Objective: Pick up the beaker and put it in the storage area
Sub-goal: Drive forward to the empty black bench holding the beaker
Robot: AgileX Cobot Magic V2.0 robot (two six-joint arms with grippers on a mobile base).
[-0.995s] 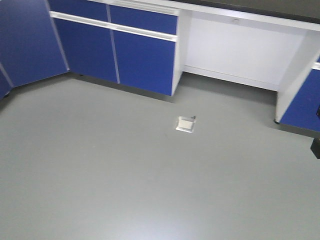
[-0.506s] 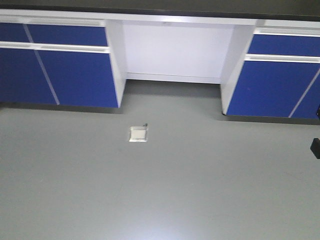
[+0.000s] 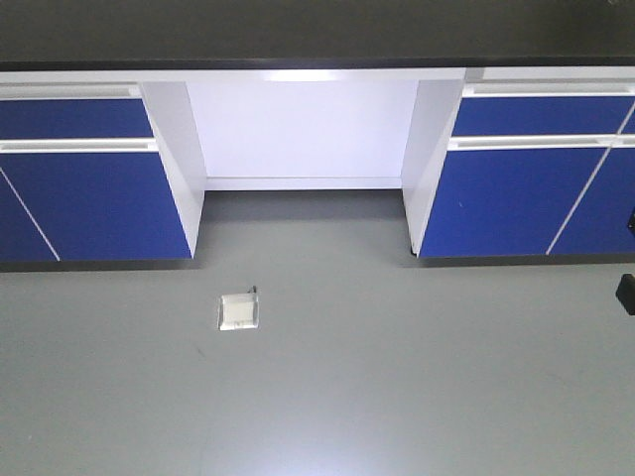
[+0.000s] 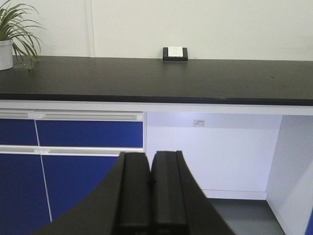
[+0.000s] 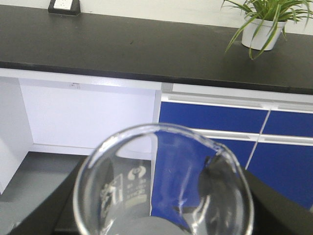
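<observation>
The beaker (image 5: 146,196), clear glass with white print, fills the bottom of the right wrist view with its flared rim towards the camera. My right gripper (image 5: 164,205) is shut on it, with black fingers (image 5: 274,205) showing on both sides. The storage area is the wide matte-black benchtop (image 5: 122,46) ahead of and above the beaker, with a small white-faced black box (image 5: 63,6) at its back edge. The same benchtop (image 4: 205,78) and box (image 4: 174,54) appear in the left wrist view. My left gripper (image 4: 149,169) is shut with nothing in it. In the front view only the benchtop's front strip (image 3: 298,30) shows.
Blue cabinet doors (image 3: 89,198) flank a white knee recess (image 3: 303,129) under the bench. A small metal floor plate (image 3: 239,310) lies on the grey floor. One potted plant (image 4: 12,34) stands at the bench's left end, another (image 5: 264,24) at its right.
The front view has swung round, so the bench now sits square ahead and closer. The floor plate has slid left and down in the picture.
</observation>
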